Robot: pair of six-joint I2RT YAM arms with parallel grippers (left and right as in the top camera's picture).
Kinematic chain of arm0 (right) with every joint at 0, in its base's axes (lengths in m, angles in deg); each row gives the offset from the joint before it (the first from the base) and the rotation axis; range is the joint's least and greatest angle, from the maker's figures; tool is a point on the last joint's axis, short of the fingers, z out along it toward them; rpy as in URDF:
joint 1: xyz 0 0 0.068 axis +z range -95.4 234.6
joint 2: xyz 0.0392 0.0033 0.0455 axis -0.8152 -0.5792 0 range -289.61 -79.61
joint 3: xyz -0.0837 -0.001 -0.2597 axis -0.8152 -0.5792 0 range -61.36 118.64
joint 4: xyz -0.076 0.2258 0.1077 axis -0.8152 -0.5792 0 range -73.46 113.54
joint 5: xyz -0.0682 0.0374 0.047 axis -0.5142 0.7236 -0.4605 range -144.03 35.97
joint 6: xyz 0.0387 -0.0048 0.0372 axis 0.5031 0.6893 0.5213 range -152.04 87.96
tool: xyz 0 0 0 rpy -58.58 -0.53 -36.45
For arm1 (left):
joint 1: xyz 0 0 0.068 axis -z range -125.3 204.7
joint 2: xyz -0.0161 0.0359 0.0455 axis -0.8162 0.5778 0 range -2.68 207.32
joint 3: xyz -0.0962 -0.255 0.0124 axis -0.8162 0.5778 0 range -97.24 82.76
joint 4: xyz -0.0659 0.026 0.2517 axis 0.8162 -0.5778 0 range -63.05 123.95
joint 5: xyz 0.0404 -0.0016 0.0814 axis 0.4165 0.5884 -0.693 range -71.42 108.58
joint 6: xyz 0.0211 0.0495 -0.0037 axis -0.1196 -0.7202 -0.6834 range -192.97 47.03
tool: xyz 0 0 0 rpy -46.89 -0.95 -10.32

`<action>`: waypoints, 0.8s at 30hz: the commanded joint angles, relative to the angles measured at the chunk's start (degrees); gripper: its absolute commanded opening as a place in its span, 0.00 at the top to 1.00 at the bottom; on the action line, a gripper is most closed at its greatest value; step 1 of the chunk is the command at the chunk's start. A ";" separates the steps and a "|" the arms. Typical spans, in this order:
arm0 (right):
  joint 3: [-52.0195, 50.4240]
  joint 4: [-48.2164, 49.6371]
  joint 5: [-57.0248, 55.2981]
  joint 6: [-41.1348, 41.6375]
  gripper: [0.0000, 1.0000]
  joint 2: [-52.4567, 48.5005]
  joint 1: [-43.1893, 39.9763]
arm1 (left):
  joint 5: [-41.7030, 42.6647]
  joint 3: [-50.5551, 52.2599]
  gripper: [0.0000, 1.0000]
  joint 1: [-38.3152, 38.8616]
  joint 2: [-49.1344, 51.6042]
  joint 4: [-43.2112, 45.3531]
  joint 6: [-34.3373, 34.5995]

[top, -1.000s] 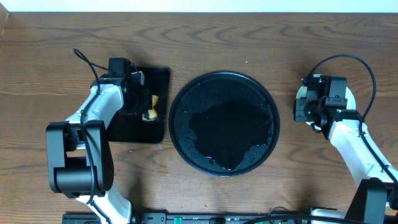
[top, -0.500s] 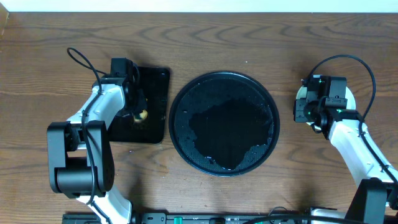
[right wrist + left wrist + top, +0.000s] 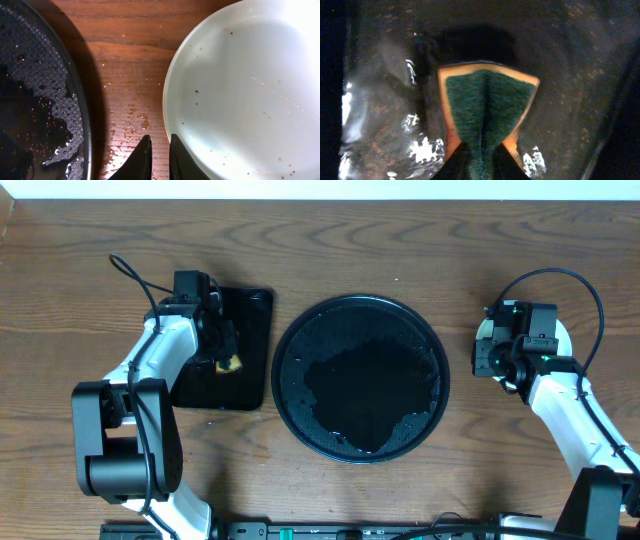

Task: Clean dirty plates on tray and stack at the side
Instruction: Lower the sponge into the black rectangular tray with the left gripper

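Observation:
The large round black tray sits mid-table, wet and with no plates on it; its rim also shows in the right wrist view. A pale plate with small specks lies on the wood at the right, mostly hidden under my right arm in the overhead view. I cannot tell whether other plates lie under it. My right gripper is shut and empty, over the wet wood just left of the plate's rim. My left gripper is opening around a yellow sponge with a green scouring face.
The sponge hangs over a smaller rectangular black tray, wet and shiny, left of the round tray. Water drops lie on the wood between the round tray and the plate. Brown wood-grain tabletop surrounds everything.
My left gripper has shifted the sponge slightly left and toward the front over the rectangular tray. The right arm has not moved.

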 commanded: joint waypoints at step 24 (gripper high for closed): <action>11.54 -9.62 6.93 1.01 0.01 1.44 -0.52 | 1.77 -1.60 0.23 3.41 -11.56 -7.28 -1.84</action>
